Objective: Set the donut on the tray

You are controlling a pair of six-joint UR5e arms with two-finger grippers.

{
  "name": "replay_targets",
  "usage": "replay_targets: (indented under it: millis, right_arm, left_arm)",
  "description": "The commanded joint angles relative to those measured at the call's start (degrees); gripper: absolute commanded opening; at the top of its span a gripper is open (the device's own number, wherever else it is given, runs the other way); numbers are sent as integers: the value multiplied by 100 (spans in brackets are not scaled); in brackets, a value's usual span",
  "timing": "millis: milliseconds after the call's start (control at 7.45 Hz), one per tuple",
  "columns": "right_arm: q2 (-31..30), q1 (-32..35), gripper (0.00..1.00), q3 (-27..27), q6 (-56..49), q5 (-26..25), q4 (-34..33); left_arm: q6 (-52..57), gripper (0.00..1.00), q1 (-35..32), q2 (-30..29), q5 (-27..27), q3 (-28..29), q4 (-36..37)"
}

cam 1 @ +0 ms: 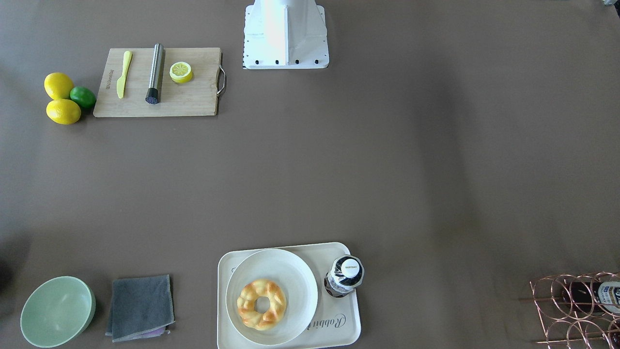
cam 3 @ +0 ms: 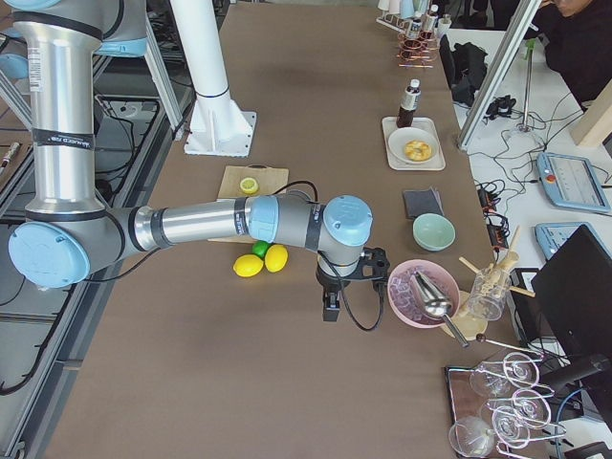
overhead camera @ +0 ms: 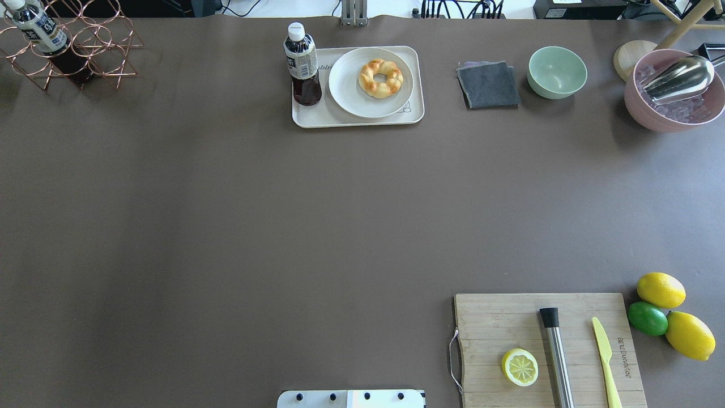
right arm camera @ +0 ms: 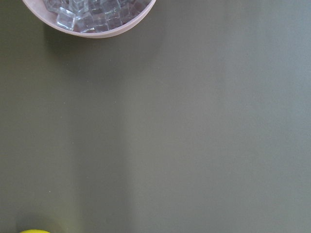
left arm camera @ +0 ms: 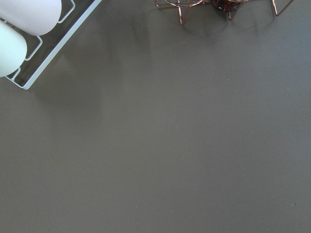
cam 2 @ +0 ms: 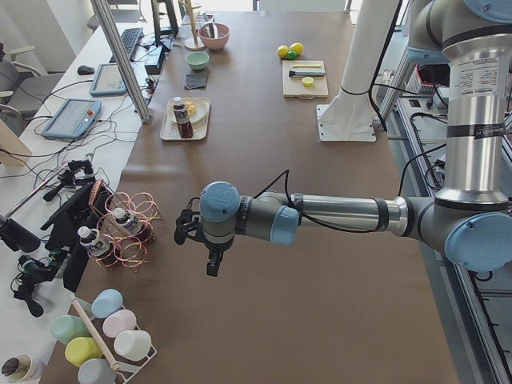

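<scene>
Donut (overhead camera: 380, 78) lies on a white plate (overhead camera: 351, 97), which rests on the cream tray (overhead camera: 317, 117) at the far edge of the surface (overhead camera: 283, 226). From the left: the left gripper (cam 2: 211, 266) hangs by the copper rack (cam 2: 132, 232), a dark bottle (overhead camera: 303, 65) stands on the tray, then the plate, and the right gripper (cam 3: 331, 310) hangs by the pink ice bowl (cam 3: 406, 308). Only side views show the 2 grippers, so I cannot tell their opening. Both are well apart from the tray, the left perhaps slightly nearer.
</scene>
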Motion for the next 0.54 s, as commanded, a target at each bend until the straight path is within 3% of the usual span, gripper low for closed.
replay_targets:
  millis: [0, 402]
  right_arm:
    - [-4, 0, 100, -51, 3, 52, 1]
    - [-30, 26, 100, -87, -6, 61, 1]
  left_arm:
    - [0, 98, 8, -59, 30, 15, 1]
    - [0, 98, 8, -112, 39, 77, 1]
